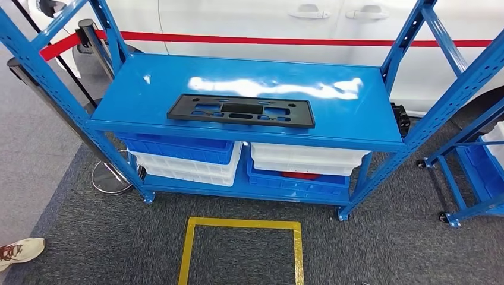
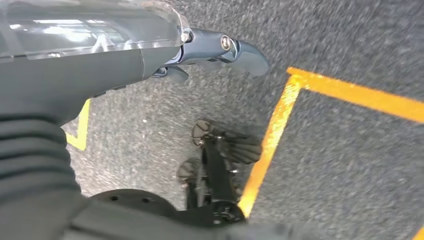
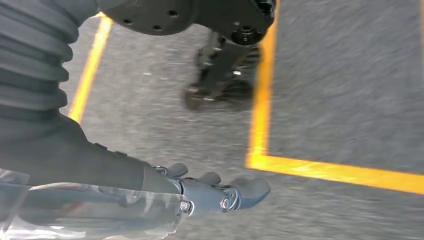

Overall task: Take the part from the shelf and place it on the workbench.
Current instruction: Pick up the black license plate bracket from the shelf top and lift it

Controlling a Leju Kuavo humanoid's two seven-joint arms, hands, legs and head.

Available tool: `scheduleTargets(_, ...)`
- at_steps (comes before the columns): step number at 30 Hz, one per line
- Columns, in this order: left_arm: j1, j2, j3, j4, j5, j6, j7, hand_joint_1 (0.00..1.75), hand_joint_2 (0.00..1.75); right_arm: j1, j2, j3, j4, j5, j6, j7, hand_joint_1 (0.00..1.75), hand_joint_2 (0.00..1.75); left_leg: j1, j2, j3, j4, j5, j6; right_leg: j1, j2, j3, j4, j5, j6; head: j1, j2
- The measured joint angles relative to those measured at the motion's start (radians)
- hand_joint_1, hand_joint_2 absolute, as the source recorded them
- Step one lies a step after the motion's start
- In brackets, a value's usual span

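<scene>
The part (image 1: 241,111) is a flat black rectangular frame with cut-outs. It lies alone on the top board of the blue shelf (image 1: 356,113), near the front edge. My left hand (image 2: 212,50) hangs over grey carpet beside yellow floor tape, fingers stretched out and holding nothing. My right hand (image 3: 220,194) also hangs above the carpet by a yellow tape line, fingers apart and with nothing in them. Both hands are low, well away from the shelf.
Blue and white bins (image 1: 184,157) are stacked on the shelf's lower board. A yellow tape square (image 1: 241,249) marks the carpet in front. A stanchion base (image 1: 110,178) stands left, a second blue rack (image 1: 475,172) right, a person's shoe (image 1: 21,249) bottom left, a white car behind.
</scene>
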Motion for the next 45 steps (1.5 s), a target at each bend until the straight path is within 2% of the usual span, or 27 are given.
scheduleTargets(1, -0.003, 0.0, 0.002, 0.003, 0.006, 0.0, -0.003, 0.0, 0.0, -0.005, 0.003, 0.001, -0.009, -0.005, 0.018, -0.022, 0.0, 0.0, 0.0, -0.003, 0.001, 0.002, -0.002, 0.0, -0.002, 0.002, -0.036, 0.06, -0.018, 0.003, 0.0, 0.0)
scheduleTargets(2, -0.005, 0.0, 0.004, 0.006, 0.012, 0.0, -0.005, 0.0, 0.0, -0.009, 0.006, 0.005, -0.02, -0.015, 0.035, -0.042, 0.0, 0.0, 0.001, -0.006, 0.003, 0.004, -0.006, -0.001, -0.004, 0.003, -0.059, 0.092, -0.017, 0.005, 0.0, 0.0)
scheduleTargets(3, -0.007, 0.0, 0.005, 0.008, 0.017, 0.0, -0.007, 0.0, 0.0, -0.012, 0.009, 0.011, -0.035, -0.029, 0.052, -0.061, 0.0, 0.0, 0.001, -0.01, 0.007, 0.007, -0.011, -0.003, -0.007, 0.003, -0.062, 0.084, 0.008, 0.008, 0.0, 0.0)
scheduleTargets(5, -0.008, 0.0, 0.007, 0.013, 0.025, 0.0, -0.008, 0.0, 0.0, -0.016, 0.012, 0.029, -0.072, -0.063, 0.081, -0.09, 0.0, 0.0, 0.004, -0.018, 0.016, 0.017, -0.026, -0.012, -0.014, 0.004, -0.02, -0.033, 0.093, 0.012, 0.0, 0.0)
scheduleTargets(7, -0.01, 0.0, 0.009, 0.017, 0.031, 0.001, -0.009, 0.0, 0.0, -0.02, 0.016, 0.051, -0.116, -0.099, 0.105, -0.11, 0.0, 0.0, 0.002, -0.025, 0.016, 0.034, -0.042, -0.025, -0.015, 0.01, 0.023, -0.137, 0.137, 0.011, 0.001, 0.0)
scheduleTargets(10, -0.014, 0.0, 0.013, 0.023, 0.038, 0.002, -0.011, 0.0, 0.0, -0.025, 0.023, 0.087, -0.193, -0.153, 0.136, -0.133, 0.0, 0.0, 0.002, -0.03, 0.01, 0.042, -0.052, -0.042, -0.011, 0.014, 0.029, -0.155, 0.128, -0.002, 0.001, 0.0)
scheduleTargets(12, -0.015, 0.0, 0.014, 0.025, 0.042, 0.003, -0.011, 0.0, 0.0, -0.027, 0.03, 0.115, -0.253, -0.186, 0.154, -0.146, 0.0, 0.0, 0.005, -0.021, 0.006, 0.06, -0.069, -0.053, -0.013, 0.011, 0.035, -0.162, 0.127, -0.014, 0.0, 0.0)
scheduleTargets(14, -0.018, -0.001, 0.016, 0.027, 0.046, 0.003, -0.011, 0.0, 0.0, -0.029, 0.035, 0.145, -0.317, -0.22, 0.172, -0.16, 0.0, 0.0, 0.008, -0.004, -0.038, 0.152, -0.116, -0.063, -0.015, 0.004, 0.041, -0.168, 0.125, -0.024, -0.002, 0.0)
scheduleTargets(16, -0.021, 0.0, 0.019, 0.028, 0.047, 0.003, -0.012, 0.0, 0.0, -0.03, 0.039, 0.172, -0.379, -0.252, 0.19, -0.171, 0.0, 0.0, 0.011, 0.005, -0.118, 0.291, -0.166, -0.071, -0.014, -0.003, 0.044, -0.168, 0.121, -0.028, -0.002, 0.0)
scheduleTargets(17, -0.021, 0.0, 0.02, 0.029, 0.048, 0.003, -0.012, 0.0, 0.0, -0.03, 0.042, 0.186, -0.411, -0.267, 0.198, -0.177, 0.0, 0.0, 0.013, 0.006, -0.147, 0.334, -0.169, -0.072, -0.014, -0.005, 0.047, -0.168, 0.118, -0.029, -0.002, 0.0)
scheduleTargets(18, -0.02, 0.0, 0.021, 0.03, 0.05, 0.003, -0.012, 0.0, 0.0, -0.031, 0.045, 0.199, -0.443, -0.283, 0.207, -0.182, 0.0, 0.0, 0.014, 0.008, -0.159, 0.339, -0.151, -0.073, -0.014, -0.006, 0.051, -0.167, 0.114, -0.028, -0.002, 0.0)
scheduleTargets(19, -0.02, 0.0, 0.022, 0.031, 0.052, 0.003, -0.013, 0.0, 0.0, -0.031, 0.049, 0.214, -0.476, -0.299, 0.217, -0.188, 0.0, 0.0, 0.015, 0.009, -0.15, 0.303, -0.114, -0.073, -0.014, -0.007, 0.058, -0.167, 0.11, -0.026, -0.002, 0.0)
scheduleTargets(20, -0.019, 0.0, 0.023, 0.031, 0.054, 0.004, -0.013, 0.0, 0.0, -0.032, 0.053, 0.228, -0.509, -0.314, 0.226, -0.194, 0.0, 0.0, 0.015, 0.011, -0.126, 0.234, -0.065, -0.071, -0.015, -0.007, 0.066, -0.167, 0.105, -0.022, -0.002, 0.0)
scheduleTargets(22, -0.02, 0.0, 0.026, 0.034, 0.058, 0.004, -0.014, 0.0, 0.0, -0.037, 0.061, 0.259, -0.574, -0.344, 0.244, -0.205, 0.0, 0.0, 0.011, 0.014, -0.075, 0.114, -0.007, -0.064, -0.013, -0.007, 0.078, -0.167, 0.096, -0.013, -0.003, 0.0)
scheduleTargets(23, -0.022, 0.0, 0.028, 0.036, 0.059, 0.004, -0.015, 0.0, 0.0, -0.039, 0.064, 0.274, -0.608, -0.36, 0.253, -0.211, 0.0, 0.0, 0.008, 0.014, -0.062, 0.082, 0.0, -0.058, -0.012, -0.008, 0.079, -0.167, 0.094, -0.008, -0.002, 0.0)
scheduleTargets(26, -0.025, 0.0, 0.031, 0.038, 0.063, 0.005, -0.018, 0.0, 0.0, -0.046, 0.073, 0.318, -0.71, -0.406, 0.282, -0.227, 0.0, 0.0, 0.006, 0.012, -0.06, 0.067, -0.005, -0.038, -0.01, -0.011, 0.078, -0.169, 0.092, 0.007, -0.002, 0.0)
scheduleTargets(28, -0.025, -0.001, 0.032, 0.038, 0.064, 0.006, -0.02, 0.0, 0.0, -0.05, 0.081, 0.347, -0.778, -0.436, 0.303, -0.238, 0.0, 0.0, 0.009, 0.012, -0.055, 0.058, -0.002, -0.023, -0.012, -0.009, 0.064, -0.135, 0.067, 0.013, -0.001, 0.0)
scheduleTargets(31, -0.027, -0.002, 0.036, 0.04, 0.067, 0.006, -0.021, 0.0, 0.0, -0.053, 0.09, 0.386, -0.878, -0.482, 0.332, -0.254, 0.0, 0.0, 0.005, 0.008, -0.052, 0.054, -0.003, -0.009, -0.009, -0.003, -0.031, 0.049, -0.013, 0.014, -0.001, 0.0)
scheduleTargets(32, -0.028, -0.002, 0.037, 0.041, 0.068, 0.006, -0.022, 0.0, 0.0, -0.053, 0.093, 0.399, -0.911, -0.498, 0.342, -0.259, 0.0, 0.0, 0.003, 0.006, -0.051, 0.055, -0.004, -0.007, -0.008, -0.002, -0.062, 0.101, -0.023, 0.013, 0.0, 0.0)
scheduleTargets(33, -0.028, -0.002, 0.038, 0.042, 0.069, 0.006, -0.022, 0.0, 0.0, -0.053, 0.097, 0.412, -0.944, -0.513, 0.351, -0.264, 0.0, 0.0, 0.0, 0.004, -0.049, 0.056, -0.006, -0.005, -0.008, -0.001, -0.078, 0.118, -0.012, 0.011, 0.0, 0.0)
scheduleTargets(34, -0.028, -0.003, 0.038, 0.043, 0.07, 0.007, -0.022, 0.0, 0.0, -0.054, 0.1, 0.426, -0.978, -0.528, 0.361, -0.269, 0.0, 0.0, -0.003, 0.002, -0.046, 0.057, -0.009, -0.004, -0.006, 0.0, -0.076, 0.098, 0.018, 0.006, -0.001, 0.0)
scheduleTargets(36, -0.029, -0.005, 0.039, 0.044, 0.072, 0.009, -0.023, 0.0, 0.0, -0.058, 0.108, 0.457, -1.05, -0.558, 0.382, -0.28, 0.0, 0.0, -0.006, -0.001, -0.038, 0.06, -0.016, -0.004, 0.001, 0.002, -0.034, -0.018, 0.1, -0.008, 0.0, 0.0)
scheduleTargets(37, -0.03, -0.006, 0.039, 0.045, 0.074, 0.01, -0.024, 0.0, 0.0, -0.062, 0.112, 0.473, -1.086, -0.574, 0.392, -0.285, 0.0, 0.0, -0.009, -0.003, -0.037, 0.063, -0.019, -0.006, 0.004, 0.003, -0.013, -0.075, 0.128, -0.015, 0.0, 0.0)
scheduleTargets(39, -0.032, -0.008, 0.04, 0.046, 0.076, 0.012, -0.025, 0.0, 0.0, -0.069, 0.121, 0.5, -1.156, -0.603, 0.41, -0.296, 0.0, 0.0, -0.011, -0.005, -0.04, 0.066, -0.023, -0.013, 0.01, 0.005, 0.011, -0.137, 0.138, -0.021, -0.001, 0.0)
scheduleTargets(42, -0.032, -0.008, 0.044, 0.048, 0.077, 0.014, -0.026, 0.0, 0.0, -0.075, 0.136, 0.537, -1.257, -0.645, 0.431, -0.312, 0.0, 0.0, -0.013, -0.004, -0.043, 0.07, -0.03, -0.029, 0.005, 0.005, 0.02, -0.159, 0.134, -0.024, -0.001, 0.0)
scheduleTargets(43, -0.032, -0.009, 0.045, 0.048, 0.077, 0.014, -0.027, 0.0, 0.0, -0.077, 0.141, 0.55, -1.292, -0.659, 0.437, -0.318, 0.0, 0.0, -0.012, -0.002, -0.05, 0.088, -0.044, -0.036, 0.001, 0.004, 0.025, -0.165, 0.136, -0.027, -0.001, 0.0)
scheduleTargets(45, -0.033, -0.01, 0.049, 0.05, 0.078, 0.015, -0.029, 0.0, 0.0, -0.084, 0.153, 0.583, -1.363, -0.686, 0.447, -0.329, 0.0, 0.0, -0.004, 0.002, -0.095, 0.187, -0.098, -0.052, -0.003, 0.002, 0.031, -0.173, 0.138, -0.032, -0.002, 0.0)
